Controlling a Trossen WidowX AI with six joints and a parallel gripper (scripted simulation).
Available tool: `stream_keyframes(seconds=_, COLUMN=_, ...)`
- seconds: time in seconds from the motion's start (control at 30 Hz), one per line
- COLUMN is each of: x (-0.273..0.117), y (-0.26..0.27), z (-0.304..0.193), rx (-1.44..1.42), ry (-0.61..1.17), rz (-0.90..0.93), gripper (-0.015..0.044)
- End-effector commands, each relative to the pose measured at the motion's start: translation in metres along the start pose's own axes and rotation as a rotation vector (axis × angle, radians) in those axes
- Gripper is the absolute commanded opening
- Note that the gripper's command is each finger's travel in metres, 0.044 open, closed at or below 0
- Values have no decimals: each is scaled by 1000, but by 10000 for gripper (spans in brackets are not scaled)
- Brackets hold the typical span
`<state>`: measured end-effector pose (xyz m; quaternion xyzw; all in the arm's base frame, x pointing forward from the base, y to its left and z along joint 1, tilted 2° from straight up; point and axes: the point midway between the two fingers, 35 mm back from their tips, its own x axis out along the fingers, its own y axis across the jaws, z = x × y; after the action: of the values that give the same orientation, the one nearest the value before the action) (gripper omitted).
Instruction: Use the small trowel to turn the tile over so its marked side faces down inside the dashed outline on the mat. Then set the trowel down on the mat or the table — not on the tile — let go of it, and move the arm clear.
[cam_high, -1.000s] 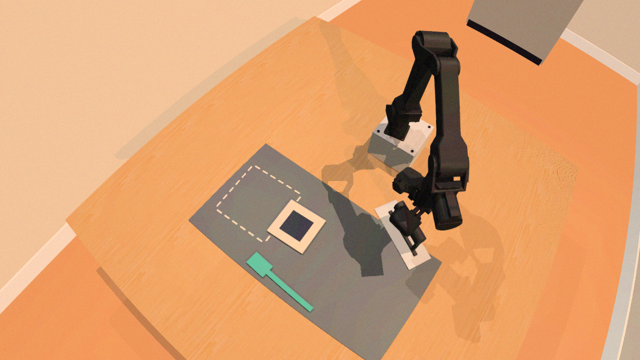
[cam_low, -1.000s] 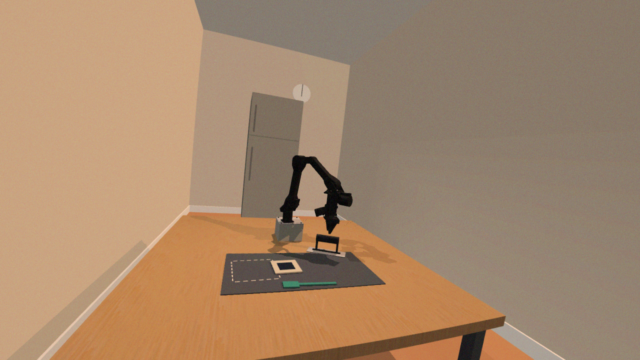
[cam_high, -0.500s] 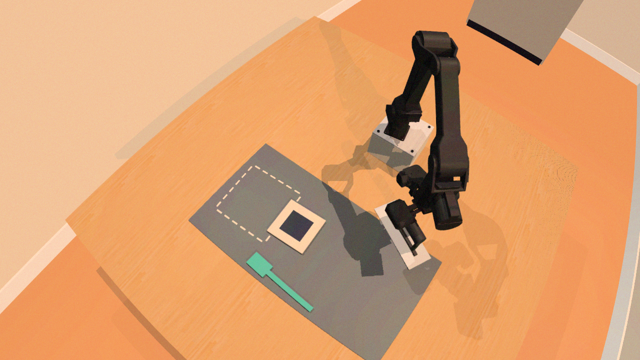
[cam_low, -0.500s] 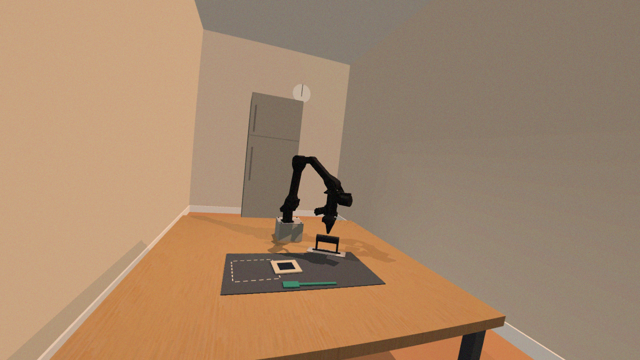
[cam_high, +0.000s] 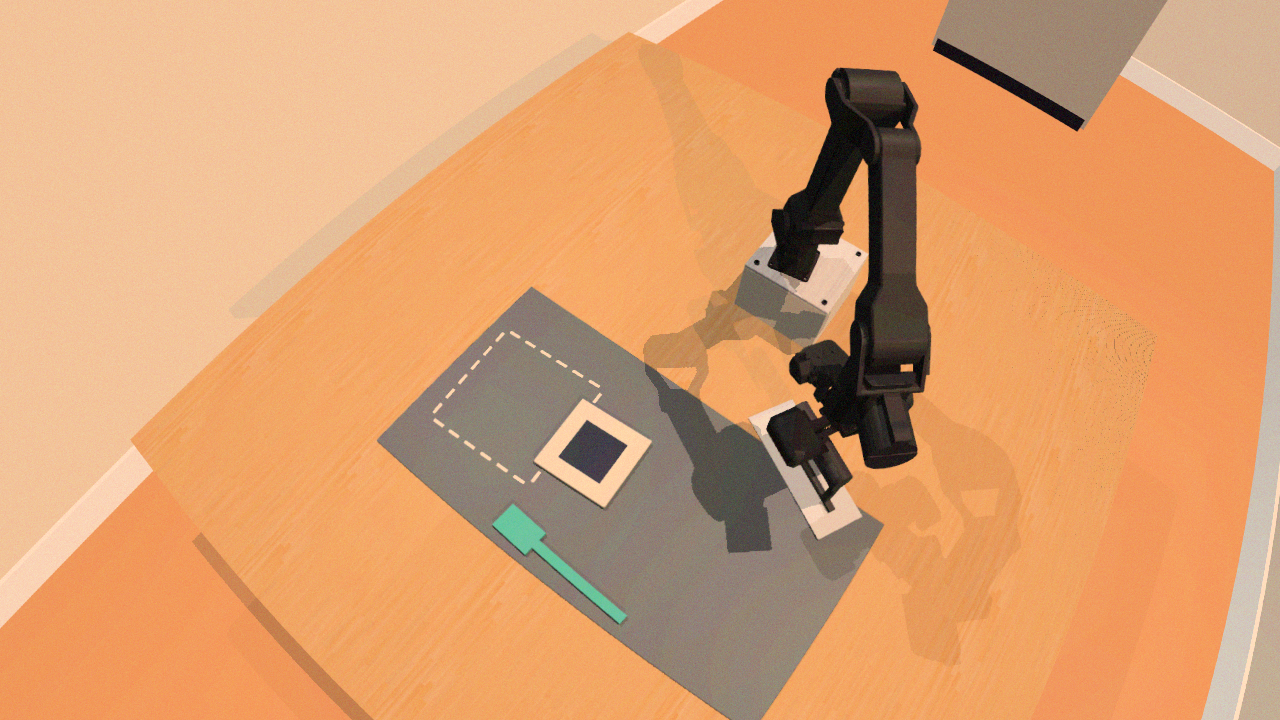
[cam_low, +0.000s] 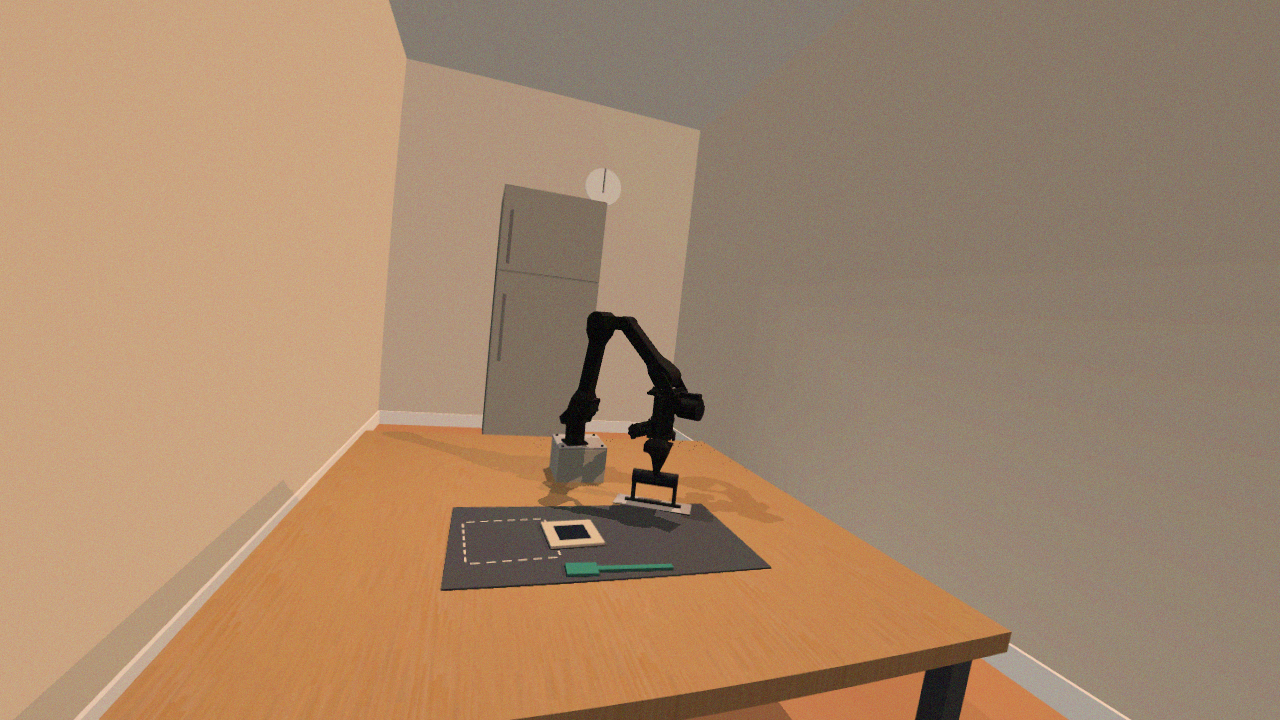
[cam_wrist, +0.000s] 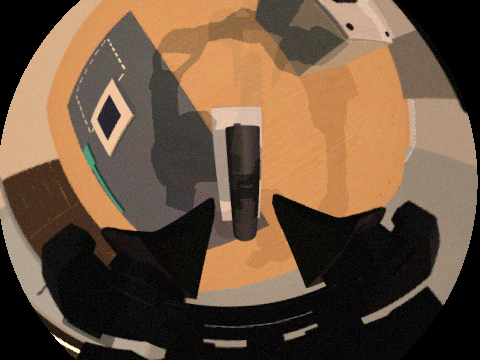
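Note:
The trowel, a pale flat plate with a raised black bar handle, lies at the mat's right edge, partly over the table. My gripper is open just above the handle; in the wrist view its fingers stand on either side of the bar without touching it. The cream tile lies flat on the mat, its dark square facing up. It covers part of the right side of the dashed outline.
A green long-handled spatula lies along the mat's front edge, near the tile. The arm's grey base block stands behind the mat. A fridge stands beyond the table.

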<state>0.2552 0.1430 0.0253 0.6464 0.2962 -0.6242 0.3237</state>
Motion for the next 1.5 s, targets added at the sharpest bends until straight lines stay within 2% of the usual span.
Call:
stream_keyframes(seconds=0.0, x=10, y=-1, z=2, rx=2, ry=-12, rz=-5, gripper=270)
stream_keyframes(seconds=0.37, x=25, y=-2, z=4, rx=2, ry=-12, rz=-5, gripper=270)
stream_keyframes(seconds=0.53, x=25, y=-2, z=4, rx=2, ry=-12, rz=-5, gripper=139)
stream_keyframes(seconds=0.57, x=25, y=-2, z=4, rx=2, ry=-12, rz=-5, gripper=132)
stream_keyframes(seconds=1.3, x=25, y=-2, z=4, rx=-3, ry=-12, rz=-5, gripper=130)
stream_keyframes(seconds=1.47, x=25, y=-2, z=4, rx=-130, ry=-12, rz=-6, gripper=130)
